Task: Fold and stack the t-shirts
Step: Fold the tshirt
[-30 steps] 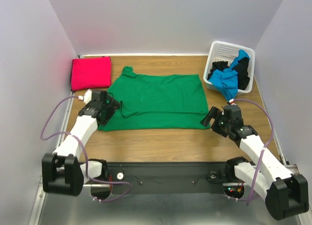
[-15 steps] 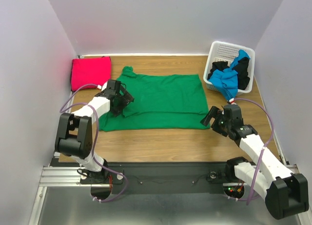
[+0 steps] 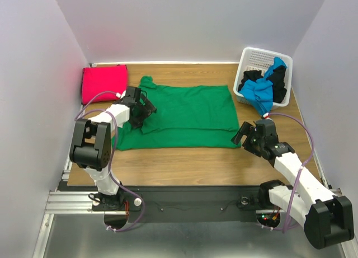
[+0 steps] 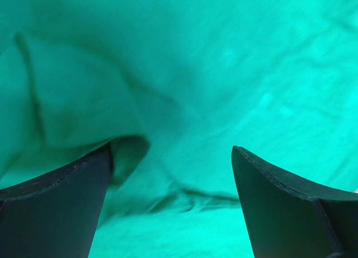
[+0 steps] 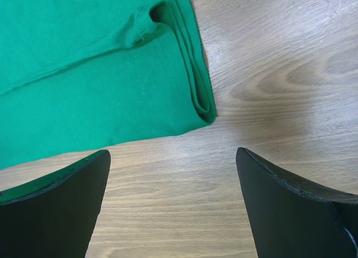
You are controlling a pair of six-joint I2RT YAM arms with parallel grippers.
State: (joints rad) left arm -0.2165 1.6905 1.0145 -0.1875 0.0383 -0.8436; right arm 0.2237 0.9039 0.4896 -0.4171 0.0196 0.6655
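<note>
Two grippers are seen with jaws spread wide and nothing held. The left gripper (image 3: 146,109) is poised over the left part of the green t-shirt (image 3: 190,115), which is spread flat mid-table. The right gripper (image 3: 240,134) is held just off the shirt's near right corner, above the bare table (image 3: 196,163). A folded magenta t-shirt (image 3: 104,83) is laid at the far left. A blue t-shirt (image 3: 262,91) and a black t-shirt (image 3: 250,79) are piled in the white basket (image 3: 256,57), far right.

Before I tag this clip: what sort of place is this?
Probably a robot test cell for laundry folding: plain pale walls box in a wooden table, with a bright green cloth t-shirt spread flat and a white plastic lattice basket of clothes.
</note>
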